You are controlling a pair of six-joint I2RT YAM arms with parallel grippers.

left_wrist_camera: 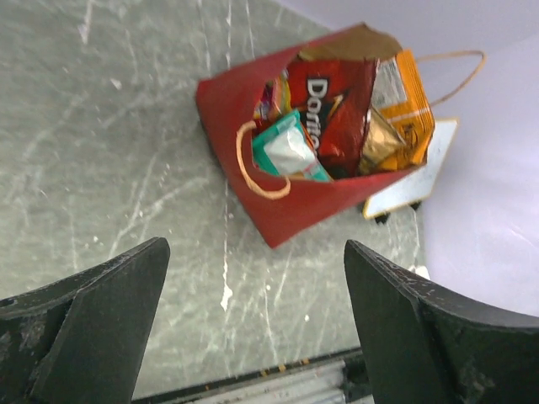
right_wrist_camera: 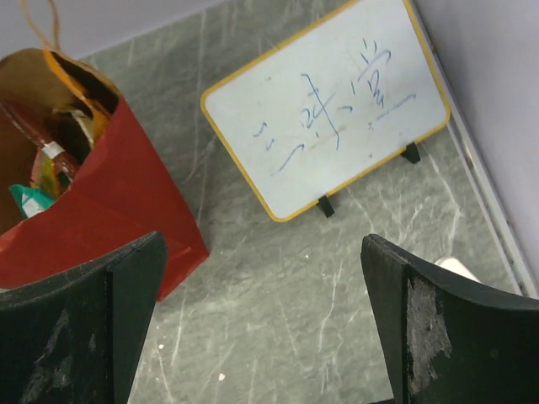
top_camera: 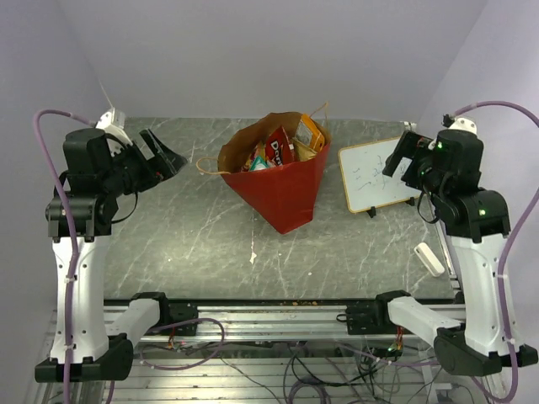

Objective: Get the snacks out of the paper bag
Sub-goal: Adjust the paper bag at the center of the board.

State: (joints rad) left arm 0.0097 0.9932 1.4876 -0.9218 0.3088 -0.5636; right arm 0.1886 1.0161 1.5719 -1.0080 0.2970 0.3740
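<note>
The red paper bag (top_camera: 286, 189) stands open at the middle back of the table, with tan twine handles. Inside it are snack packets: a red Doritos packet (left_wrist_camera: 337, 109), a teal packet (left_wrist_camera: 290, 151), an orange packet (left_wrist_camera: 408, 97) and a brown one (left_wrist_camera: 379, 139). The bag also shows in the right wrist view (right_wrist_camera: 109, 202). My left gripper (top_camera: 164, 156) is open and empty, raised to the left of the bag. My right gripper (top_camera: 400, 156) is open and empty, raised to the right of the bag, above the whiteboard.
A white whiteboard (top_camera: 375, 172) with a yellow frame and blue scribbles stands right of the bag. A small white object (top_camera: 429, 258) lies near the right arm. The metal rail (top_camera: 278, 316) runs along the table's near edge.
</note>
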